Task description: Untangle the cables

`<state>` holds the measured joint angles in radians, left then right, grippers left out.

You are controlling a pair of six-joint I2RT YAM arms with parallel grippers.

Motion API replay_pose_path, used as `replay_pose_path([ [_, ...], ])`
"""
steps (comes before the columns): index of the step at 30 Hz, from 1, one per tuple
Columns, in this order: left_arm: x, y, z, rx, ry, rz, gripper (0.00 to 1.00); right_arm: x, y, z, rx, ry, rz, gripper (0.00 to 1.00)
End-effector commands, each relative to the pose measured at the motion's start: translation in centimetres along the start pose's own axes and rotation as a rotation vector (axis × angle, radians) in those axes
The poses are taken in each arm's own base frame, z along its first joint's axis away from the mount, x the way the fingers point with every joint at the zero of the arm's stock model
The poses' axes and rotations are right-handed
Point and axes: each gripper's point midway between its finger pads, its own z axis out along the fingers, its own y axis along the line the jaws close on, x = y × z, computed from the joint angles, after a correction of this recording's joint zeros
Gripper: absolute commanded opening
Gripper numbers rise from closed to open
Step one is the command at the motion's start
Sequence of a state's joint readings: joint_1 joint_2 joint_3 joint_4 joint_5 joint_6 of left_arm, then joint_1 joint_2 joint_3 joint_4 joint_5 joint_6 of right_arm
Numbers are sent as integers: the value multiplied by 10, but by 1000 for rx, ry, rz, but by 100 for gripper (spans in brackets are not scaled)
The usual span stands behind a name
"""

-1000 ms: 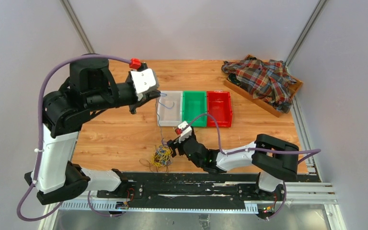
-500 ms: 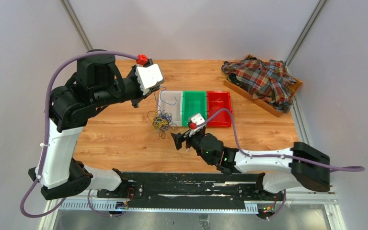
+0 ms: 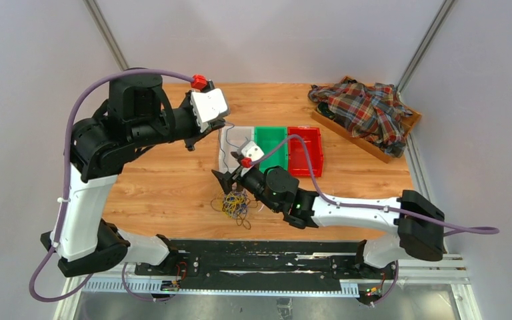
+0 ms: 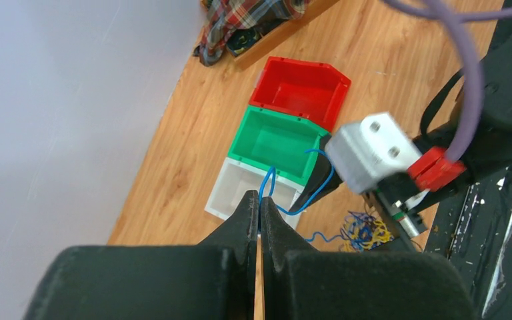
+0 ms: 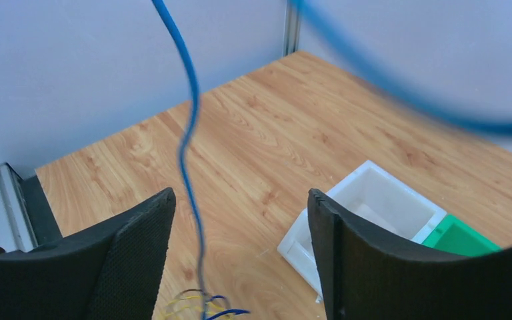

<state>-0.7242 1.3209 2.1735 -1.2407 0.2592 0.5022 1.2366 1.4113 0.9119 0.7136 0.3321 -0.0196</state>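
On the left, our left hand (image 4: 259, 202) hangs high above the tabletop (image 3: 167, 180), its two fingers pressed together on a single blue cable (image 5: 188, 120). From that pinch the strand loops and drops toward the wood, so the rest of the bundle hangs well below this hand and nearer the arm bases.

The clump of cables (image 3: 235, 203), blue, yellow and dark loops together, hangs in the air just in front of the white bin (image 3: 228, 160). We see the blue strand run down to it.

Our right hand (image 5: 240, 200) reaches in above the clump, on its far side in the top view, with its fingers (image 5: 140, 253) standing wide apart and clamped on nothing. In its wrist view the blue strand passes down between the fingers, closer to the one on the picture's left; we cannot tell whether it touches.

Further right stand the green bin (image 3: 271, 143) and the red bin (image 3: 305, 152), side by side with the white one. At the far right corner a plaid shirt (image 3: 367, 110) is heaped in a wooden tray (image 3: 347, 133).
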Motion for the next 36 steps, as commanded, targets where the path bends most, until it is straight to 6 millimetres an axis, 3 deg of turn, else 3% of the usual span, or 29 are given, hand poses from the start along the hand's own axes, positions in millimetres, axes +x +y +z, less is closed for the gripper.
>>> replay_pose_path([
  [1, -21, 0, -12, -6, -74, 3, 0, 23, 2, 10, -16, 38, 8, 70],
  [6, -36, 4, -25, -32, -123, 6, 0, 75, 8, 9, -22, 122, 50, 56],
  [11, -50, 11, -39, -73, -170, 15, 0, 129, 8, 3, -7, 216, 58, 49],
  [17, -64, 31, -57, -184, -198, 62, 1, 182, 5, -15, 11, 318, 79, 47],
  [23, -82, 69, -83, -389, -230, 129, 0, 221, -5, -43, 49, 390, 109, 49],
  [28, -106, 112, -126, -674, -292, 200, 0, 248, -15, -68, 86, 445, 121, 49],
  [36, -137, 156, -197, -1047, -344, 314, 0, 273, -27, -100, 125, 507, 134, 53],
])
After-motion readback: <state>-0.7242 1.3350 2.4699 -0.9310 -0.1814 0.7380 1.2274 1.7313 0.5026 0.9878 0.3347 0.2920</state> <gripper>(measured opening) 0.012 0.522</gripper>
